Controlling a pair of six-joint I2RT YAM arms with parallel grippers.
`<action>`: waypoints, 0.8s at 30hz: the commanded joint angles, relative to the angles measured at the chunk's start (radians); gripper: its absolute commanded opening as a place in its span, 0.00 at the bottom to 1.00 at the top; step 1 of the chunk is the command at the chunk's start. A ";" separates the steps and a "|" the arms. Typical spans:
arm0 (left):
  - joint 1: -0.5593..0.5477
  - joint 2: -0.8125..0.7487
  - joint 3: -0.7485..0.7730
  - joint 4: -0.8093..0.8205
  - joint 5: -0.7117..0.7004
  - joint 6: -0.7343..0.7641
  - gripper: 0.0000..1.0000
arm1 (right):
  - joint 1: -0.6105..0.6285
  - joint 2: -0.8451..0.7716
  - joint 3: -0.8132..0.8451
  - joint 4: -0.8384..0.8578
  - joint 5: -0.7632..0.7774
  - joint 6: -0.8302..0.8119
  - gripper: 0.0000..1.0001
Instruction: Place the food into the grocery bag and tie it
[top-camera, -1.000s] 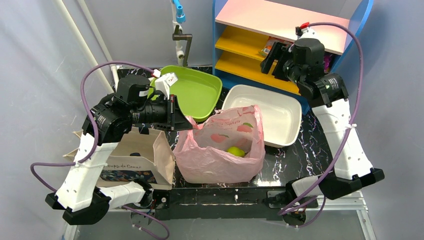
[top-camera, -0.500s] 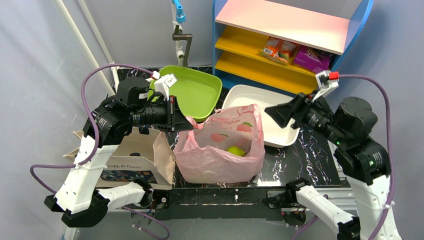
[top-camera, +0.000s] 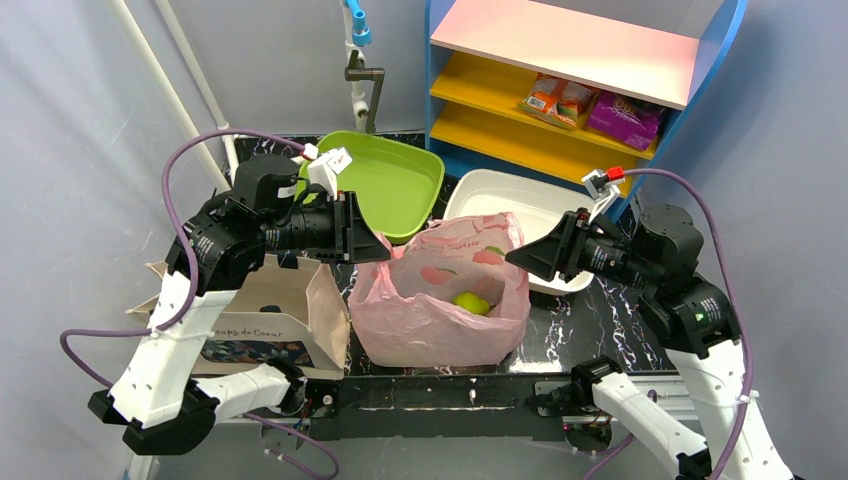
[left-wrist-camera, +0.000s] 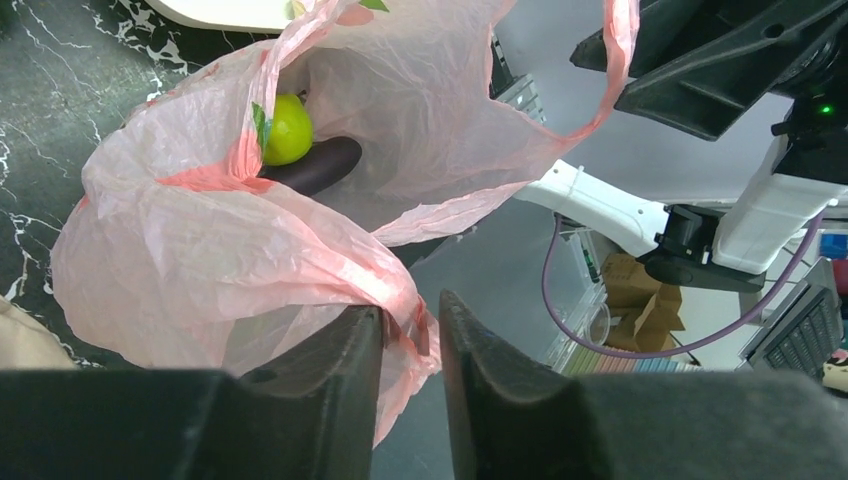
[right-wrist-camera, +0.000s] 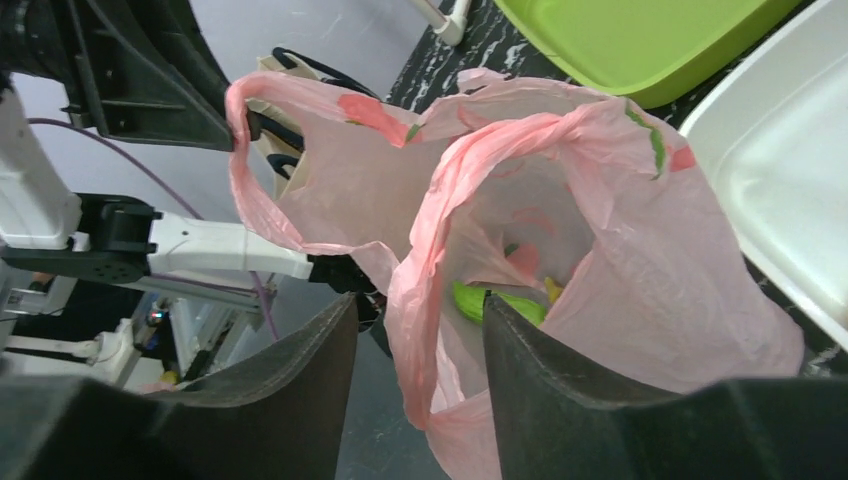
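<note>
Front-centre on the bench (top-camera: 600, 310): grocery bag (top-camera: 430, 320) stands open, pear (top-camera: 470, 301) and eggplant (left-wrist-camera: 320, 165) inside. Loading looks done, tie step starting.

Left end effector (left-wrist-camera: 410, 312): jaws narrowly apart around one bag handle (left-wrist-camera: 395, 300), can't tell if clamped.

Right end effector (right-wrist-camera: 420, 305): released, straddling the other handle (right-wrist-camera: 412, 260).

Next: clamp both, cross handles.

Behind: white tray (top-camera: 560, 220), green tray (top-camera: 400, 180).
</note>
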 joint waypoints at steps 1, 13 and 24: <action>0.005 -0.033 -0.021 -0.016 0.018 -0.010 0.30 | 0.000 -0.001 -0.010 0.097 -0.097 0.035 0.49; 0.004 -0.052 -0.085 0.083 0.076 -0.062 0.14 | 0.000 0.051 0.018 0.150 -0.169 0.029 0.01; 0.004 0.041 0.064 0.068 0.276 0.062 0.00 | 0.032 0.306 0.210 0.155 -0.531 0.042 0.01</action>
